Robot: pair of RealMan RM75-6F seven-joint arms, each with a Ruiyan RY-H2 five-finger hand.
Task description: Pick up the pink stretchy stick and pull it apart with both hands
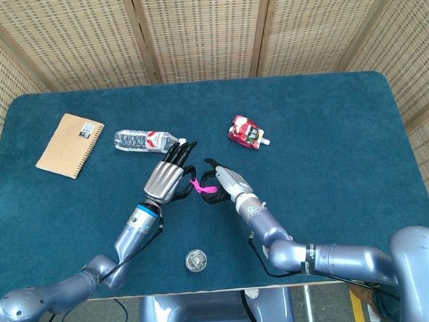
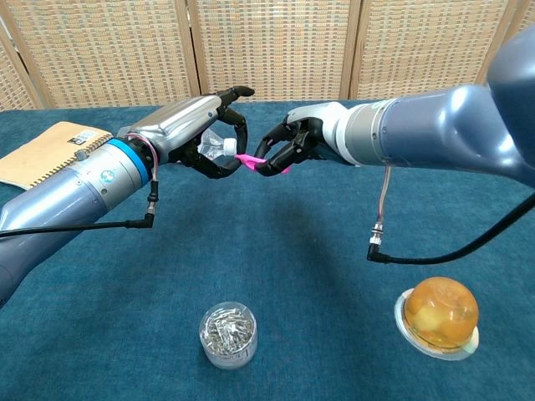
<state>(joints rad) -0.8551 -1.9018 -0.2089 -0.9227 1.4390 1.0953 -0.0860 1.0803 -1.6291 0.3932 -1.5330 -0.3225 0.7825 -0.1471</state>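
Note:
The pink stretchy stick (image 2: 248, 159) (image 1: 199, 185) hangs above the blue table between both hands. My left hand (image 2: 196, 134) (image 1: 168, 178) pinches its left end with curled fingers. My right hand (image 2: 292, 146) (image 1: 222, 184) grips the other end, and most of the stick is hidden inside that hand. Only a short pink length shows between the two hands, which sit close together.
A water bottle (image 1: 147, 140) lies behind the hands, a brown notebook (image 1: 70, 145) at far left, a red pouch (image 1: 246, 132) at back right. A jar of clips (image 2: 227, 334) and an orange jelly cup (image 2: 440, 317) stand near the front edge.

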